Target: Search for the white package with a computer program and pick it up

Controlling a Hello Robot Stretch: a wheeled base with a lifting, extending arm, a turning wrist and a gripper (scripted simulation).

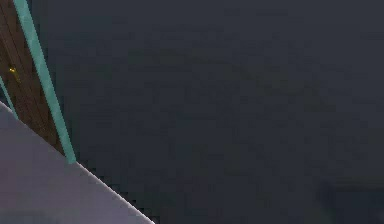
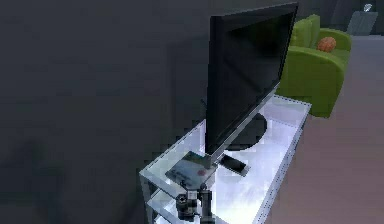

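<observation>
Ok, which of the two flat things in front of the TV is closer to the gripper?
The pale flat package, right by the gripper; the dark slim thing lies farther right.

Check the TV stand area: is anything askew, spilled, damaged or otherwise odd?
Nothing stands out. The television stands upright on the pale stand, with a flat pale package and a dark remote-like bar lying flat by its base. The only mildly odd item is an orange ball on the green armchair.

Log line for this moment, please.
phase: at TV stand | target: flat whitish package beside television | gripper: low at stand's near end, cannot tell if holding anything | next: likely reach for package
</observation>
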